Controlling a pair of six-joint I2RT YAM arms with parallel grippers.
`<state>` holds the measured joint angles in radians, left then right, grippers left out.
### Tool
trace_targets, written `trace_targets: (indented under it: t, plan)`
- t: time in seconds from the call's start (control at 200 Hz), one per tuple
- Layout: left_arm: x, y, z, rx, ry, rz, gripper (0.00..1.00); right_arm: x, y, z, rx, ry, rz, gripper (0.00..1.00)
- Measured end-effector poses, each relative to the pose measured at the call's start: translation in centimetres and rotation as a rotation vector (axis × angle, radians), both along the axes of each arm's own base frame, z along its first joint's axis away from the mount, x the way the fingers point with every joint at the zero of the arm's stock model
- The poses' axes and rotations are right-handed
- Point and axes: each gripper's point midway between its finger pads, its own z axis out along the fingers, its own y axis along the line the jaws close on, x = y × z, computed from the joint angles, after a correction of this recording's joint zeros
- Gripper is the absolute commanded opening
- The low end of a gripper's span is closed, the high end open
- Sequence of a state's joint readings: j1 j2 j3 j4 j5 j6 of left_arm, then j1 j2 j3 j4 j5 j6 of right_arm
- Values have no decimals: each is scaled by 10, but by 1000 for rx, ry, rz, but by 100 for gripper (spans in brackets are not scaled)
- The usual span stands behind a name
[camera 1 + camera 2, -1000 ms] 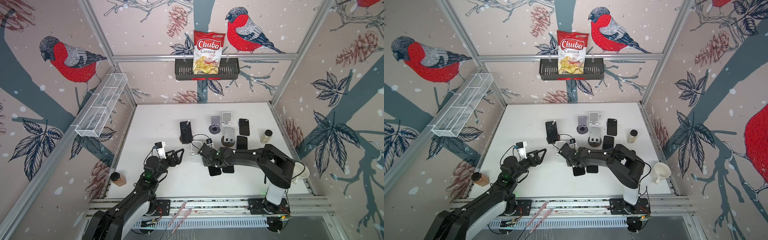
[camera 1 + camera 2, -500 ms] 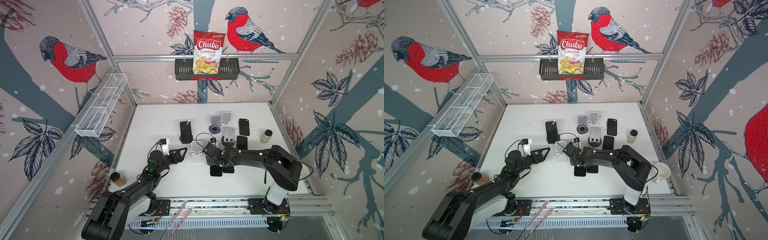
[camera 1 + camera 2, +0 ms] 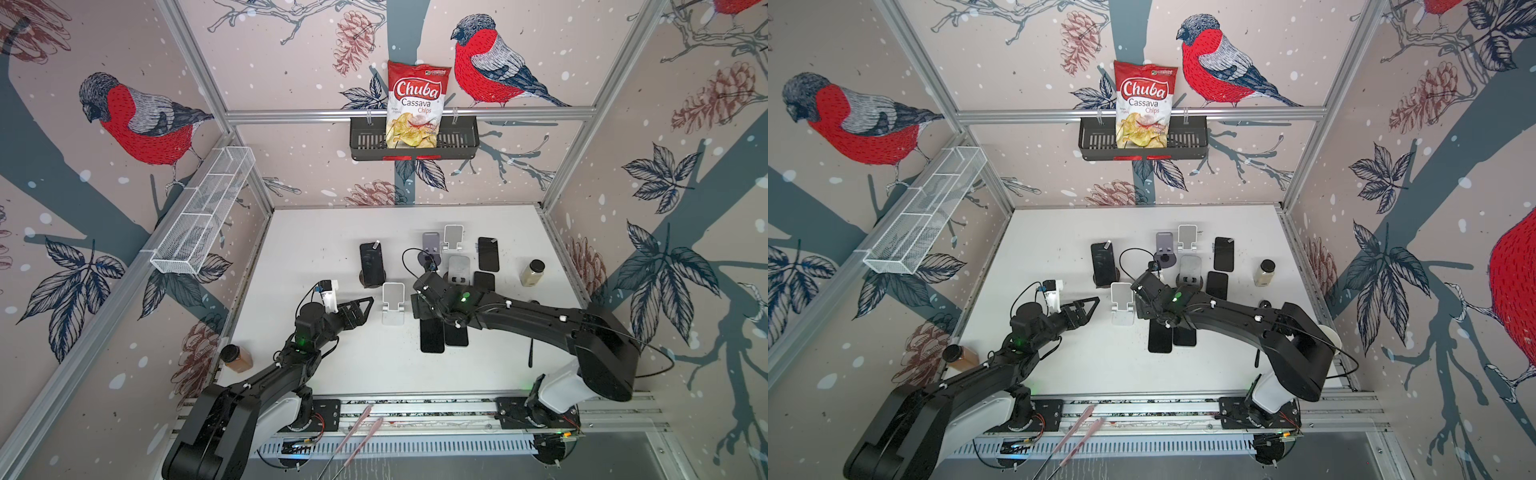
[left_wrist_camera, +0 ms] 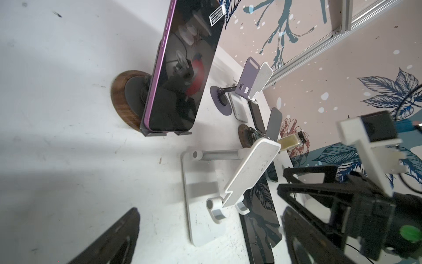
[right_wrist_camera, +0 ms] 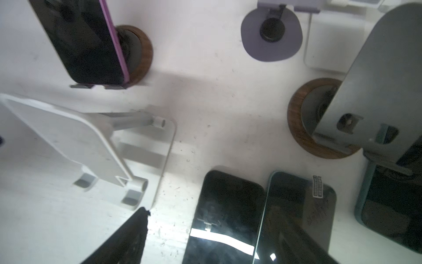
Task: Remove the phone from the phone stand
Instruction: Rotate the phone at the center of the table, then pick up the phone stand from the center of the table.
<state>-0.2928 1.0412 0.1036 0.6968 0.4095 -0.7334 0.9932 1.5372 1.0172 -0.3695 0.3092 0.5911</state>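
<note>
Both top views: purple phone (image 3: 371,262) propped on counter (image 3: 316,249), just behind white stand (image 3: 392,302); left pincer (image 3: 362,311) beside white stand.
Left wrist: purple phone sits on wood-base stand (image 4: 121,100) lip; left pincer wide open, empty.
Right wrist: right pincer (image 5: 212,228) spread, gripping nothing, over flat black phone (image 5: 228,201) lying on counter, another just beside it.

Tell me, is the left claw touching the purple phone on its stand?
Apart. In a top view, bare table separates the left gripper from the purple phone.
</note>
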Motion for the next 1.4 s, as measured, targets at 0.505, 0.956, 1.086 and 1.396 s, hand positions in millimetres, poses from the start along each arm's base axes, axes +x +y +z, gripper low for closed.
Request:
trace_targets:
  t: [0.505, 0.956, 1.086, 1.396]
  plan:
    - [1, 2, -10, 35, 71, 10, 96, 15, 69, 34, 100, -59, 70, 99]
    - [-3, 0, -10, 48, 64, -20, 96, 26, 86, 6, 17, -59, -20, 99]
    - [-4, 0, -11, 53, 62, -22, 96, 28, 88, 0, 1, -56, -44, 99]
    - [-6, -1, -14, 52, 71, -29, 96, 32, 93, -7, -7, -47, -89, 81]
